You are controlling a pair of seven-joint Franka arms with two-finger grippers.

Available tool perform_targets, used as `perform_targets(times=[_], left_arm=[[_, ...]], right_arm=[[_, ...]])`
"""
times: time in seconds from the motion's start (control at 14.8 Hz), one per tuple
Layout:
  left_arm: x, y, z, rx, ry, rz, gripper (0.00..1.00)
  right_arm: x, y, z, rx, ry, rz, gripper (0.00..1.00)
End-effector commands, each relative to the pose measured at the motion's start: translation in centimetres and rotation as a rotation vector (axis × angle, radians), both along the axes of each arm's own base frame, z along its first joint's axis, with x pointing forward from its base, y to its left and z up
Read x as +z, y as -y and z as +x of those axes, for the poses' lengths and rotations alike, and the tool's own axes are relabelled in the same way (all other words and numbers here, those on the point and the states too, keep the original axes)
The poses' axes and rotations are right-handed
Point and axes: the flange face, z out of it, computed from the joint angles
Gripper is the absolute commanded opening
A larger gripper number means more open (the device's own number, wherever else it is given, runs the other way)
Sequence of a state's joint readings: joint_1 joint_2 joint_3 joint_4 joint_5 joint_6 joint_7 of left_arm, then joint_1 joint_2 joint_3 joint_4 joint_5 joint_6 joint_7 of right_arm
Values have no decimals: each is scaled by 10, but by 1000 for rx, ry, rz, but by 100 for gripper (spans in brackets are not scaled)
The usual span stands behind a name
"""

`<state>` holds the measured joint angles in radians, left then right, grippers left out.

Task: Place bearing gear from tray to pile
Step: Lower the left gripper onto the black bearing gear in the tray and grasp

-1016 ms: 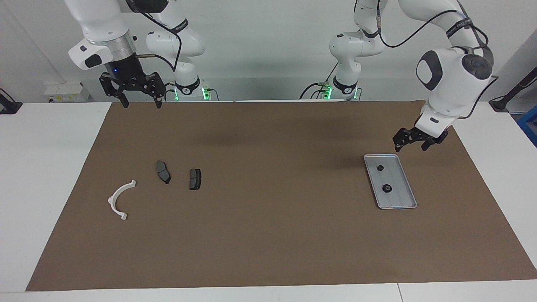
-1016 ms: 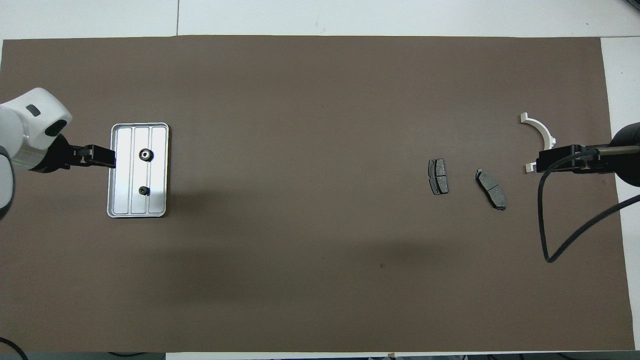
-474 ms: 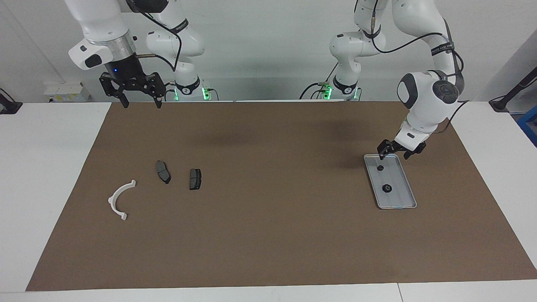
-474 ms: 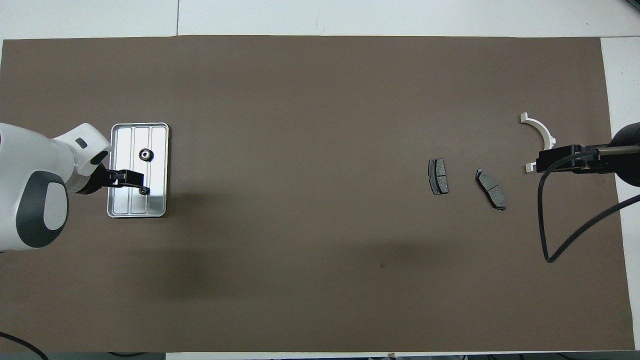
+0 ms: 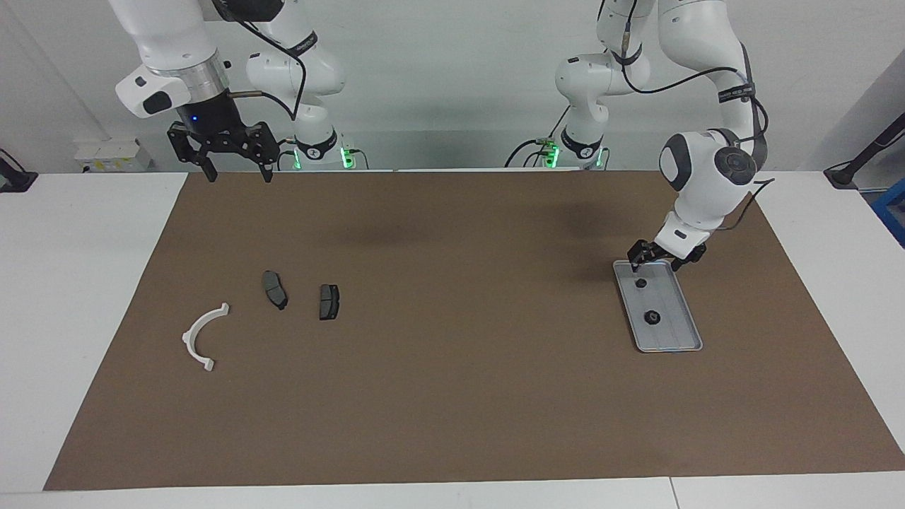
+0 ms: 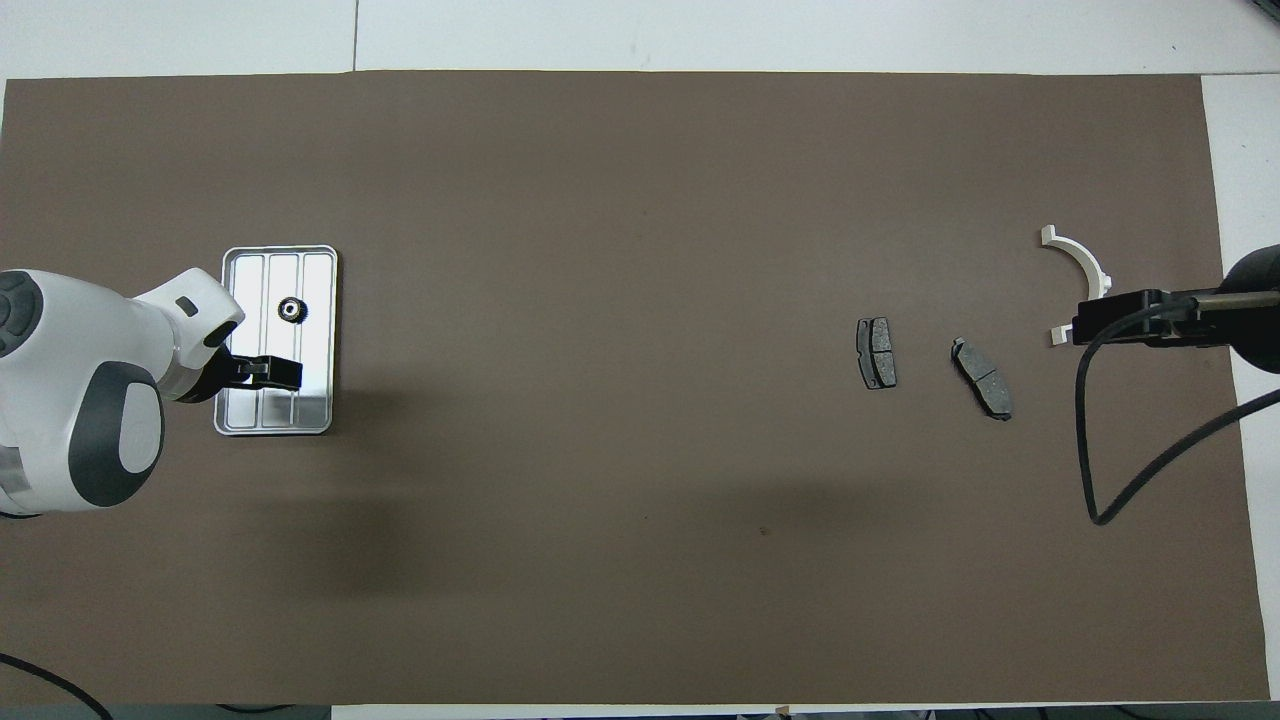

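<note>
Now the left gripper (image 5: 656,264) hangs low over the end of the tray (image 5: 689,332) nearest the robots, its fingers spread and nothing between them. A second ago it stood off the tray toward the left arm's end of the table; half a second ago it was already over the tray, by the smaller part; since then it has moved only slightly and dropped a little further. Judgement: the arm is in its approach, and no grasp has been made yet.

Two small black parts lie in the tray. The smaller one (image 5: 640,283) sits just under the left gripper; in the overhead view the gripper covers it. The larger one (image 5: 652,317), round with a toothed edge and a pale centre (image 6: 290,310), lies farther from the robots along the tray, well clear of the fingers. I take this toothed part for the bearing gear, though the gripper is lined up on the smaller one; which part it means to pick I cannot tell.

The tray is flat silver metal with a raised rim and shallow ribs along its length.

Well apart from the tray, toward the right arm's end of the table, sits the pile: two dark brake pads (image 5: 274,289) (image 5: 328,302) and a white curved bracket (image 5: 203,334). All three are unmoved over the second.

The right gripper (image 5: 235,168) waits, fingers apart and empty, raised over the mat's edge near its own base.
</note>
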<state>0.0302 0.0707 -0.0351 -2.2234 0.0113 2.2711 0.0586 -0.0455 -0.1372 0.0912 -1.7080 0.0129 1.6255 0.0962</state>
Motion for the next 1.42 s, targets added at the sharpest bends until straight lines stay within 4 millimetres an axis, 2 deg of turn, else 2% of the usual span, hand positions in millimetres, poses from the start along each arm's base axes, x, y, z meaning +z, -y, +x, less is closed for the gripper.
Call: perform_targets(times=[0.0, 1.08, 1.15, 1.29, 1.35], left_arm=[[-14, 13, -1, -23, 26, -11, 100], [-48, 7, -8, -25, 9, -12, 96], [-48, 7, -8, -25, 9, -12, 95], [-48, 7, -8, -26, 4, -12, 87], [-48, 7, -8, -26, 4, -12, 76]], right_arm=[[4, 2, -4, -11, 0, 2, 100], [3, 2, -4, -12, -1, 2, 100], [3, 2, -4, -12, -1, 2, 100], [4, 2, -4, -12, 0, 2, 100], [3, 2, -4, -14, 0, 2, 100]])
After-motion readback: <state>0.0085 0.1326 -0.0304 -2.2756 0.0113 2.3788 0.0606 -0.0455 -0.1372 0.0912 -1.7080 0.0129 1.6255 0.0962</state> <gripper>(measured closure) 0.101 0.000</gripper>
